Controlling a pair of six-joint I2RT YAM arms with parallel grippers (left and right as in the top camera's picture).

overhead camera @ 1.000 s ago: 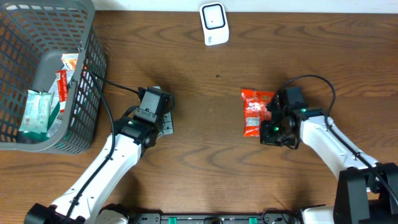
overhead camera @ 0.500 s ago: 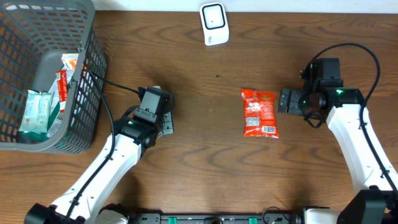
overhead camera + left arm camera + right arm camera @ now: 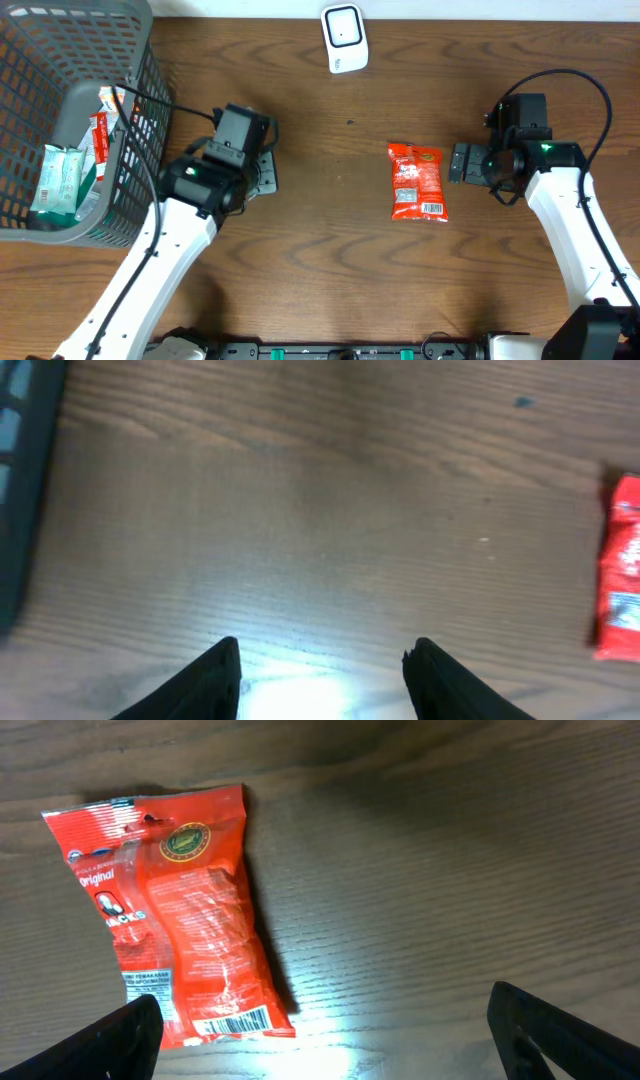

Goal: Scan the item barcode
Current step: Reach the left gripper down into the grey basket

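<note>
Two tools stand spread and empty: the left tool (image 3: 322, 665) over bare bench (image 3: 330, 250), the right tool (image 3: 458, 163) just beside the red snack packet (image 3: 417, 181), which lies flat, barcode (image 3: 235, 1023) up. We judge grasping comes next, then facing the barcode to the scanner (image 3: 345, 38). The basket (image 3: 140, 120) holds several packets (image 3: 60, 178).

We see white shells on the left arm (image 3: 150, 270) and the right arm (image 3: 570, 225), with black joint housings that each carry a small green light (image 3: 545, 148). A black cable (image 3: 560, 72) loops off the right arm toward twelve o'clock. The left pincer (image 3: 325, 660) and the right pincer (image 3: 325, 1030) are matte black.
</note>
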